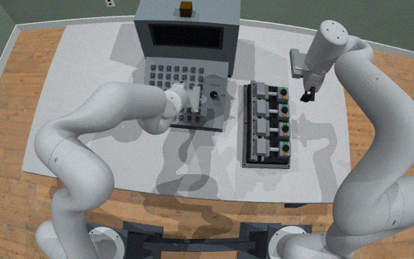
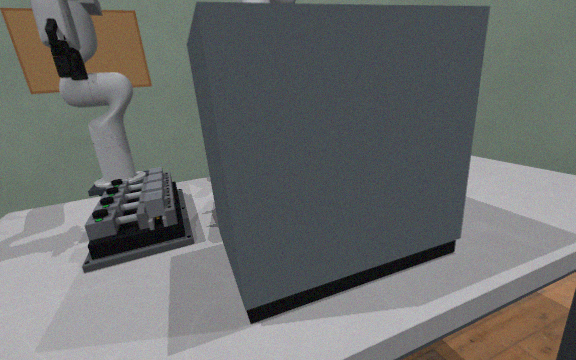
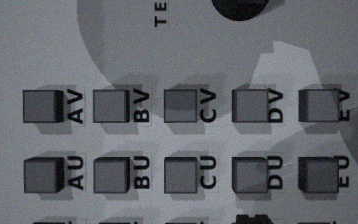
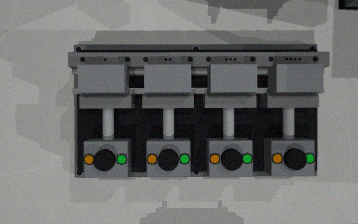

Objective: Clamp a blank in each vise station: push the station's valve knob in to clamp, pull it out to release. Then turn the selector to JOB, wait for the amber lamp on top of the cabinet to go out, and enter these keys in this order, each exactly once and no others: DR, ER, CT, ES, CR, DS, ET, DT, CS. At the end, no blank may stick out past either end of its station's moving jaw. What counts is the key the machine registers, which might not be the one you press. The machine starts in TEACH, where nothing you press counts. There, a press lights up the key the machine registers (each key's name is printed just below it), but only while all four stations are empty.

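Observation:
The vise fixture (image 1: 248, 163) (image 2: 138, 255) shows whole in the right wrist view. Each station has a black valve knob (image 4: 105, 160), a bright green lamp (image 4: 122, 159), a duller amber lamp (image 4: 89, 159) and a grey block (image 4: 167, 78) by the back rail. I cannot tell blanks from jaw parts. The selector (image 1: 213, 94) (image 3: 240, 6) is black; its setting is unclear. The cabinet-top lamp (image 1: 186, 9) looks dull amber. My left gripper (image 3: 254, 219) is shut over the key panel, at column D just below key DU (image 3: 250, 176). My right gripper (image 1: 307, 96) (image 2: 72, 76) is open and empty, high beside the fixture's knob side.
The cabinet (image 1: 189, 53) (image 2: 343, 150) stands at the back, its screen (image 1: 187, 36) dark. It hides the key panel in the exterior view. The left arm covers part of the keys in the top view. The fixture stands right of the panel with a gap between.

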You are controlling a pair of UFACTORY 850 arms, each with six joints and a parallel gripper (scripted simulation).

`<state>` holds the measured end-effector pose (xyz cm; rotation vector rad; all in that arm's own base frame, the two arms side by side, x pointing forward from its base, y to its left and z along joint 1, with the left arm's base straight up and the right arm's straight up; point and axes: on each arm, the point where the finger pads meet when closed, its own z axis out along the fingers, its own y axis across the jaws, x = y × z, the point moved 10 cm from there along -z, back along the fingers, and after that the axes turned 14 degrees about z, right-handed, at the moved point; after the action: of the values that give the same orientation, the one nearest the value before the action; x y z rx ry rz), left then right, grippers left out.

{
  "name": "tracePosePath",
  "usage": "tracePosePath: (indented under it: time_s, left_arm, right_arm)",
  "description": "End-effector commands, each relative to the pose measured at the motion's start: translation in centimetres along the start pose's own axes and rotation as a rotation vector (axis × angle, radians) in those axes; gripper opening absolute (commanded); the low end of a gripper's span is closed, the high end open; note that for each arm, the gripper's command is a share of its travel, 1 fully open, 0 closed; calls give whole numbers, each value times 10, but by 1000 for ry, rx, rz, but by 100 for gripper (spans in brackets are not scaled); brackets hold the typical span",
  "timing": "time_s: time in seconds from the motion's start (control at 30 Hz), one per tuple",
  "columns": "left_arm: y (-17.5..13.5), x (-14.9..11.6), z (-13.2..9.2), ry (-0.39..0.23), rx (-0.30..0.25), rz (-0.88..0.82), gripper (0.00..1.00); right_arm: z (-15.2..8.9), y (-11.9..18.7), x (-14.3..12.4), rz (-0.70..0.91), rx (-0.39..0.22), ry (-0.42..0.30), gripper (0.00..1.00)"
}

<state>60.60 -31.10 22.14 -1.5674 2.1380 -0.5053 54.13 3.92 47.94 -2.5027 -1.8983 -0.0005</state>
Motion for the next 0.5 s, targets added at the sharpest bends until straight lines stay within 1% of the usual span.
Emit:
tracePosePath:
  time_s: [0.0, 0.17, 0.3, 0.37, 0.47]
  left_arm:
    - [-1, 0, 0, 0, 2, -1, 0]
    - [-1, 0, -1, 0, 2, -1, 0]
    - [-1, 0, -10, 0, 2, -1, 0]
    - [-2, 0, -10, 0, 2, -1, 0]
    - [-22, -5, -10, 0, 2, -1, 0]
  right_arm:
    - [-1, 0, 0, 0, -2, 1, 100]
    - [-1, 0, 0, 0, -2, 1, 100]
    - [-1, 0, 0, 0, -2, 1, 100]
    - [-1, 0, 0, 0, -2, 1, 100]
    - [-1, 0, 0, 0, -2, 1, 100]
